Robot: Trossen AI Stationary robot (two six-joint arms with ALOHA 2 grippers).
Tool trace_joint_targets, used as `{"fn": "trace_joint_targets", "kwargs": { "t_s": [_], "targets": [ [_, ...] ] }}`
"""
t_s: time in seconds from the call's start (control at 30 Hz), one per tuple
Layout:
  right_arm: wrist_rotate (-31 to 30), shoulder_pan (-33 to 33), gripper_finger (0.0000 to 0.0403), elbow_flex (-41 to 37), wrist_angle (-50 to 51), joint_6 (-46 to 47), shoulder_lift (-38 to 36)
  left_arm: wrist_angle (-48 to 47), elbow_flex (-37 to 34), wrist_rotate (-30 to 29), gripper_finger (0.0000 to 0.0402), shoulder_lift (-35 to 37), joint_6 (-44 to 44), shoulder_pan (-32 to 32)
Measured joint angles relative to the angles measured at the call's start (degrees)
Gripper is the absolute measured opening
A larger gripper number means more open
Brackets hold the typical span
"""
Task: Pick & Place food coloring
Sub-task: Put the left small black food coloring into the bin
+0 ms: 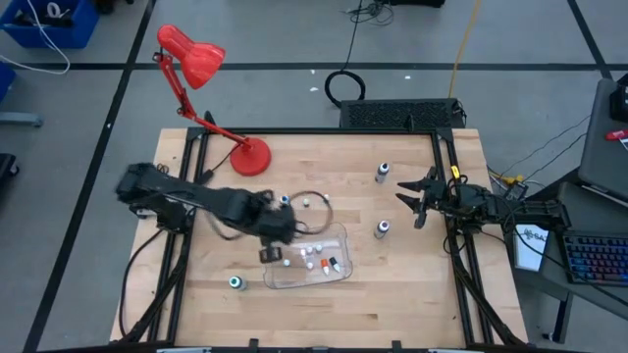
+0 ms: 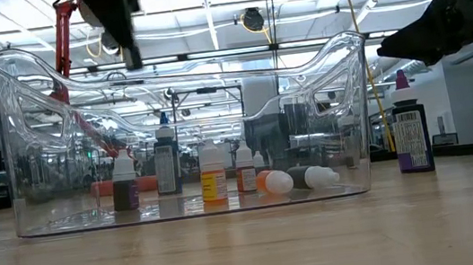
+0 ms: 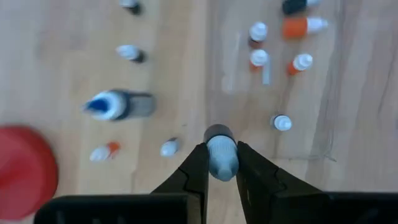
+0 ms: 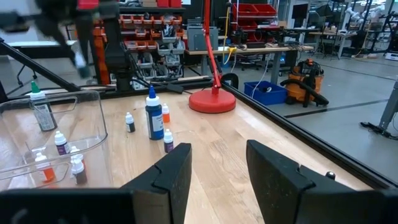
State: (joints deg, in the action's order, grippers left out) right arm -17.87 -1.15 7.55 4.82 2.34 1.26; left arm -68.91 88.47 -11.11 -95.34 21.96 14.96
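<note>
1. Clear plastic tray (image 2: 340, 93) stands nearest the low camera on the wooden table (image 1: 392, 284), with several food coloring bottles inside: some upright, such as a yellow-bodied one (image 2: 213, 179), and two lying on their sides, one of them orange (image 2: 274, 182)
2. Above the tray's left end hangs the left gripper (image 3: 222, 163), its jaws pinched narrow on a small dark-bodied bottle (image 3: 221, 152) with a pale cap
3. My worry: the grip sits near the cap end, so a quick swing could twist the bottle loose, and it would drop onto the upright ones and topple them, or bounce off the wall onto the table
4. Loose bottles wait on the wood beyond the tray, among them a larger blue-capped bottle (image 4: 154, 115) near the red lamp base (image 1: 251, 155); a low pass could knock them rolling
5. Farthest, the right gripper (image 1: 416, 195) idles at the table's right edge, jaws parted and empty, with a bottle (image 1: 382, 229) just beside it
</note>
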Motion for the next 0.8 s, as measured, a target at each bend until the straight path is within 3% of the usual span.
{"fn": "trace_joint_targets", "kwargs": {
  "t_s": [0.17, 0.33, 0.8],
  "targets": [
    [0.0, 0.0, 0.0141, 0.0, 0.1, 0.0, 0.0, -0.1, 7.2, 4.4, 0.0059, -10.7, -9.4, 0.2],
    [0.0, 0.0, 0.0141, 0.0, 0.1, 0.0, 0.0, -0.5, 8.6, 5.4, 0.0059, -17.1, -11.6, -0.4],
    [0.0, 0.0, 0.0142, 0.0, 0.1, 0.0, 0.0, 4.0, 8.6, 12.0, 0.0059, -24.6, -12.9, -0.6]
  ]
}}
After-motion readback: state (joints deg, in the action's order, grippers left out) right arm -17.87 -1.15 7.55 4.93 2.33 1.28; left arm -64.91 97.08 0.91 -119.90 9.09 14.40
